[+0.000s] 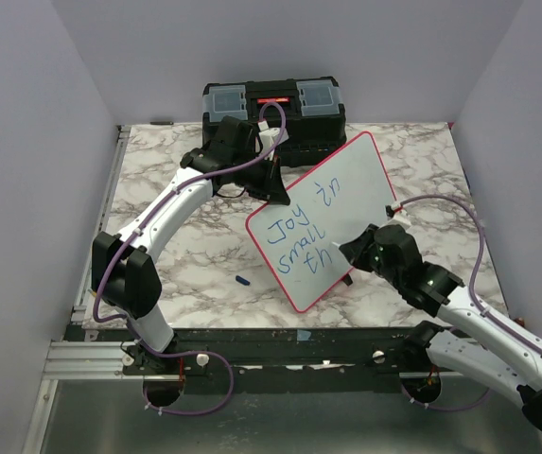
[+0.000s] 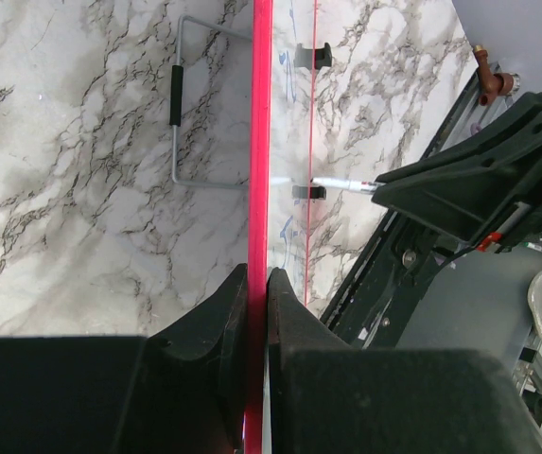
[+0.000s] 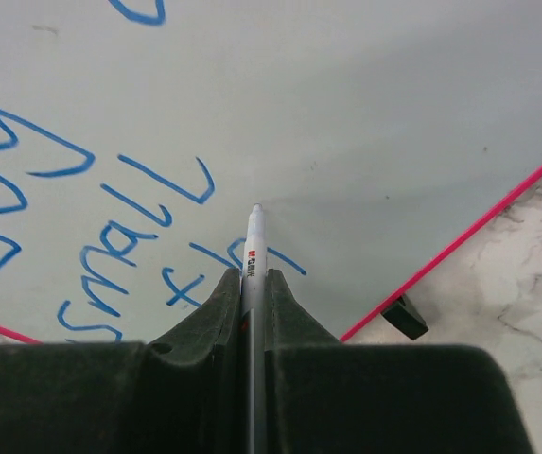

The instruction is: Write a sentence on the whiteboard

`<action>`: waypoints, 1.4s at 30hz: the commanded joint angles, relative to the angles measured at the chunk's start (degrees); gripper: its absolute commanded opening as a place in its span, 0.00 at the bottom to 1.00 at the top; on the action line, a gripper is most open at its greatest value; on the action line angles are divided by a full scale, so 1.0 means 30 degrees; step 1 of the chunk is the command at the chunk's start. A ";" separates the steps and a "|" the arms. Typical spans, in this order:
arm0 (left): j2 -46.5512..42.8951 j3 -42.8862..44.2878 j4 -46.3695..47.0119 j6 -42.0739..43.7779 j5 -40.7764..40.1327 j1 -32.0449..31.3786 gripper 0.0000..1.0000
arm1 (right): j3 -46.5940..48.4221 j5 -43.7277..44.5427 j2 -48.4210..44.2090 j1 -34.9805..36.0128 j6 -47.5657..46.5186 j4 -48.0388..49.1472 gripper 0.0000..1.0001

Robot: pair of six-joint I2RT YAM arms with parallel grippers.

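The whiteboard (image 1: 341, 194) stands tilted on the marble table, red-pink rim, with blue writing "Joy in small th". My left gripper (image 1: 275, 184) is shut on its upper left edge; in the left wrist view the rim (image 2: 261, 142) runs edge-on between my pads (image 2: 257, 288). My right gripper (image 1: 351, 249) is shut on a white marker (image 3: 255, 248), whose tip sits at the board face (image 3: 365, 113) just right of the "th". The board's small black foot (image 3: 404, 316) shows under the lower rim.
A black toolbox (image 1: 272, 106) stands at the back of the table behind the board. A small blue pen cap (image 1: 243, 281) lies on the marble left of the board's lower corner. A metal wire stand (image 2: 178, 113) shows behind the board.
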 commanded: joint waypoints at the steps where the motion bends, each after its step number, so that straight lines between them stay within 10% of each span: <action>1: -0.0428 -0.0035 0.0083 0.1055 -0.0706 -0.0082 0.00 | -0.0838 -0.1611 -0.0318 -0.0064 0.0526 0.0709 0.01; 42: -0.0322 0.0066 -0.0006 0.1099 -0.0793 -0.0082 0.00 | -0.1786 -0.1534 -0.0044 -0.0023 0.0555 -0.2008 0.01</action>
